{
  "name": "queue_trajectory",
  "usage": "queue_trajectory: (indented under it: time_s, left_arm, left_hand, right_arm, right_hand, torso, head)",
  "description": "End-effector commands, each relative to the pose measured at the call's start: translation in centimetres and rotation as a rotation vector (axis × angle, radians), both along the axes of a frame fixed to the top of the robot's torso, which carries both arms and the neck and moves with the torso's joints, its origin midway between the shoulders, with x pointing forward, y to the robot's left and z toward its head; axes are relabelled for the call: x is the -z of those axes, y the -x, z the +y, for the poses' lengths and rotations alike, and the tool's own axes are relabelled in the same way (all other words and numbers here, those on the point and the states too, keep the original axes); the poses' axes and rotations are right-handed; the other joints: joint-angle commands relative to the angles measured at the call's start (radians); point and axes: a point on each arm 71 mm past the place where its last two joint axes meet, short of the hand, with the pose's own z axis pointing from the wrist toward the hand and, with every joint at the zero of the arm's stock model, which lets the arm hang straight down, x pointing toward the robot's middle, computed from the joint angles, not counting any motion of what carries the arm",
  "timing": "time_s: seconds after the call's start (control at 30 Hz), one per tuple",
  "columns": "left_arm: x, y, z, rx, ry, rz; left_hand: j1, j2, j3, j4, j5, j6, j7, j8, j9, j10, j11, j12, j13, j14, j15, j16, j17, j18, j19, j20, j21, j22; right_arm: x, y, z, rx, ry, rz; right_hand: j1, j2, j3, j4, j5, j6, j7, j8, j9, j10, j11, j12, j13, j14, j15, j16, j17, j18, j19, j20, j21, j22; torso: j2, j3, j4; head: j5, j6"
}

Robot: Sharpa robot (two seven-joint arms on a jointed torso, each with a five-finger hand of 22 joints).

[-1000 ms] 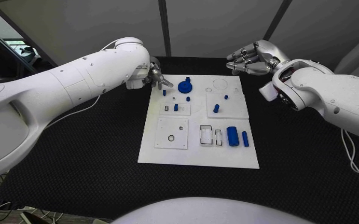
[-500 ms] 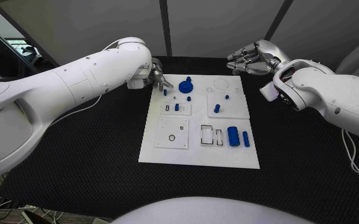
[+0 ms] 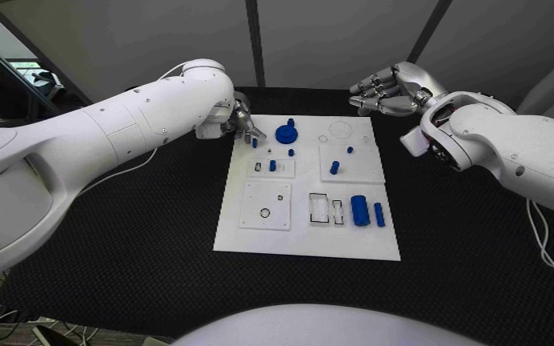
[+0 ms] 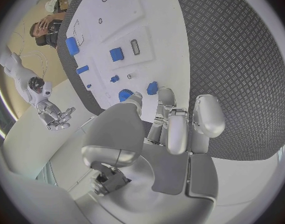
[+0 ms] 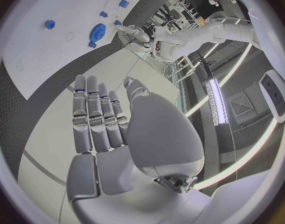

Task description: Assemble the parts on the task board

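L. hand (image 3: 239, 120), fingers spread and holding nothing, has edged to the small blue peg (image 3: 254, 143) at the task board (image 3: 307, 238) far-left corner; R. hand (image 3: 387, 94) hovers open beyond the board: grasp pending, approx.

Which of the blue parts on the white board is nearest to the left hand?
The small blue peg at the task board's far left corner, just below the left hand. The gear-shaped part lies further right; the other parts sit nearer the robot.
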Motion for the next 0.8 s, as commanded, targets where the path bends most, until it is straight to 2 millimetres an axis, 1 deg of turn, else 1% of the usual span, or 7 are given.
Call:
queue_trajectory:
  time_s: [0.03, 0.27, 0.43, 0.47, 0.57, 0.67, 0.8]
  left_arm:
    - [-0.01, 0.03, -0.11, 0.017, -0.006, 0.008]
    - [0.03, 0.01, -0.19, 0.017, -0.005, 0.008]
    - [0.07, 0.00, -0.29, 0.019, -0.003, 0.008]
    - [0.07, 0.01, -0.31, 0.021, -0.002, 0.009]
    - [0.10, 0.02, -0.37, 0.027, 0.001, 0.012]
    - [0.12, 0.05, -0.43, 0.032, 0.003, 0.013]
    - [0.13, 0.05, -0.44, 0.033, 0.005, 0.013]
  left_hand:
    - [0.008, 0.000, -0.006, 0.000, 0.005, 0.009, -0.001, 0.008, 0.001, 0.001, -0.006, 0.006, 0.001, 0.065, 0.000, 0.007, 0.168, -0.032, 0.006, -0.003, 0.004, 0.001]
    - [0.017, 0.004, -0.007, -0.002, 0.005, 0.012, -0.004, 0.015, 0.004, 0.002, -0.008, 0.007, 0.000, 0.065, -0.001, 0.009, 0.169, -0.032, 0.006, -0.005, 0.005, 0.002]
    - [0.059, 0.028, 0.008, -0.021, 0.001, 0.012, -0.009, 0.027, 0.009, 0.005, -0.013, 0.009, -0.001, 0.066, -0.006, 0.011, 0.170, -0.032, 0.009, -0.009, 0.006, 0.007]
    - [0.068, 0.030, 0.012, -0.026, -0.001, 0.011, -0.009, 0.029, 0.009, 0.005, -0.014, 0.009, -0.001, 0.066, -0.006, 0.012, 0.170, -0.033, 0.009, -0.010, 0.006, 0.008]
    - [0.102, 0.029, 0.025, -0.048, -0.003, 0.007, -0.011, 0.033, 0.011, 0.004, -0.016, 0.006, -0.005, 0.066, -0.008, 0.013, 0.171, -0.033, 0.010, -0.012, 0.006, 0.010]
    - [0.106, 0.029, 0.026, -0.051, -0.004, 0.007, -0.012, 0.034, 0.011, 0.004, -0.017, 0.006, -0.006, 0.067, -0.009, 0.014, 0.172, -0.033, 0.010, -0.012, 0.007, 0.011]
    - [0.110, 0.029, 0.029, -0.054, -0.004, 0.008, -0.013, 0.036, 0.012, 0.004, -0.017, 0.006, -0.006, 0.067, -0.009, 0.015, 0.172, -0.033, 0.010, -0.012, 0.007, 0.011]
  right_arm:
    - [-0.11, 0.02, 0.13, -0.010, 0.000, -0.002]
    - [-0.11, 0.03, 0.17, -0.012, 0.000, -0.001]
    - [-0.11, 0.03, 0.18, -0.013, 0.000, -0.001]
    - [-0.11, 0.03, 0.19, -0.013, 0.000, -0.001]
    - [-0.11, 0.04, 0.22, -0.015, 0.000, -0.001]
    - [-0.11, 0.04, 0.23, -0.015, 0.000, -0.001]
    - [-0.10, 0.03, 0.24, -0.015, 0.000, 0.000]
  right_hand:
    - [-0.006, 0.001, -0.003, -0.002, 0.006, 0.003, 0.004, -0.003, 0.000, -0.007, 0.000, -0.003, -0.001, -0.007, -0.002, -0.005, -0.001, 0.005, -0.001, 0.009, -0.007, -0.001]
    - [-0.006, 0.001, -0.003, -0.002, 0.006, 0.003, 0.004, -0.003, 0.000, -0.007, 0.000, -0.003, -0.001, -0.007, -0.002, -0.005, -0.001, 0.005, -0.001, 0.009, -0.007, -0.001]
    - [-0.006, 0.001, -0.003, -0.002, 0.006, 0.003, 0.004, -0.003, 0.000, -0.007, 0.000, -0.003, -0.001, -0.007, -0.002, -0.005, -0.001, 0.005, -0.001, 0.009, -0.007, -0.001]
    - [-0.006, 0.006, -0.001, -0.003, 0.009, 0.005, 0.004, -0.002, 0.000, -0.005, -0.001, -0.001, -0.001, -0.007, -0.003, -0.004, -0.003, 0.005, 0.001, 0.009, -0.009, -0.001]
    - [-0.006, 0.007, 0.000, -0.003, 0.009, 0.005, 0.004, -0.002, 0.000, -0.005, -0.001, -0.001, -0.001, -0.007, -0.003, -0.004, -0.003, 0.005, 0.001, 0.009, -0.010, -0.001]
    - [-0.006, 0.007, 0.000, -0.003, 0.009, 0.005, 0.004, -0.002, 0.000, -0.005, -0.001, -0.001, -0.001, -0.007, -0.003, -0.004, -0.003, 0.005, 0.001, 0.009, -0.010, -0.001]
    - [-0.006, 0.007, 0.000, -0.003, 0.009, 0.005, 0.004, -0.002, 0.000, -0.005, -0.001, -0.001, -0.001, -0.007, -0.003, -0.004, -0.003, 0.005, 0.001, 0.009, -0.010, -0.001]
  torso:
    - [0.000, 0.0003, 0.0001]
    - [0.000, 0.0004, -0.0003]
    - [0.000, 0.0003, 0.0000]
    - [0.000, 0.0003, 0.0001]
    - [0.000, 0.0006, 0.0000]
    - [0.000, 0.0006, 0.0003]
    - [0.000, -0.0001, -0.0001]
  head:
    - [-0.001, -0.002]
    - [0.000, -0.003]
    - [0.001, -0.003]
    - [0.001, -0.004]
    - [0.001, -0.005]
    - [0.002, -0.007]
    - [0.001, -0.007]
